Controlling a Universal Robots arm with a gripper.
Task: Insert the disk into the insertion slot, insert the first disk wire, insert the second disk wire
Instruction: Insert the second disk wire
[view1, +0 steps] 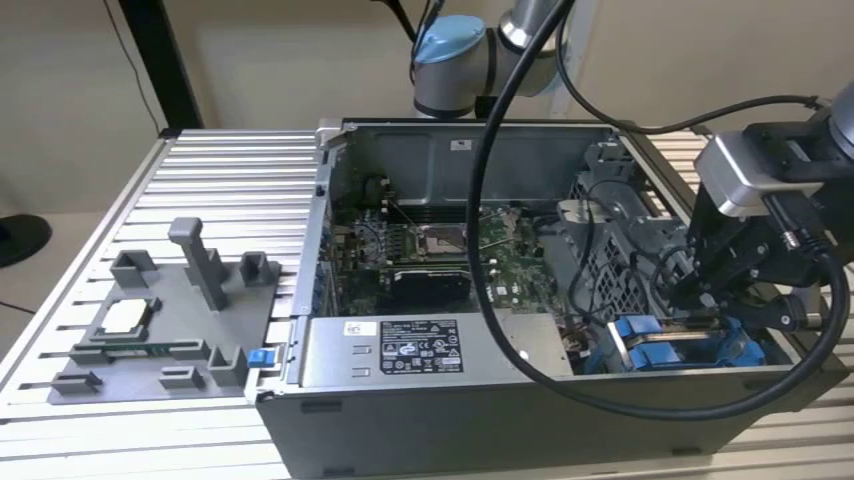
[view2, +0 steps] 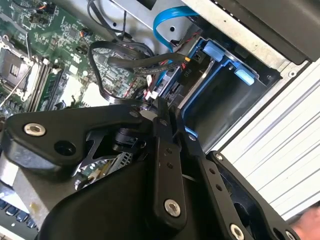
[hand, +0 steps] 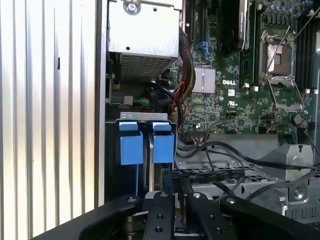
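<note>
The disk sits in the insertion slot at the computer case's corner toward the exterior view's right, with its blue carrier framing it. In the second wrist view its grey body shows edge-on between the blue rails, and its long axis seems to run down into the bay, though most of it is hidden. Two blue tabs stand side by side at the bay's mouth in the first wrist view, with a clear gap between them. One black flat cable and one light blue cable curve toward the end of the disk; whether either is plugged in I cannot tell. The gripper hangs just above the bay, its two black fingers drawn close together with only a thin gap between them — the jaws look almost closed, and I cannot tell whether they grip anything. Beyond the bay lie one green motherboard and one boxy grey power supply with a white sticker. Outside the case, on the ribbed metal worktop, rests one grey fixture plate carrying several upright posts.
</note>
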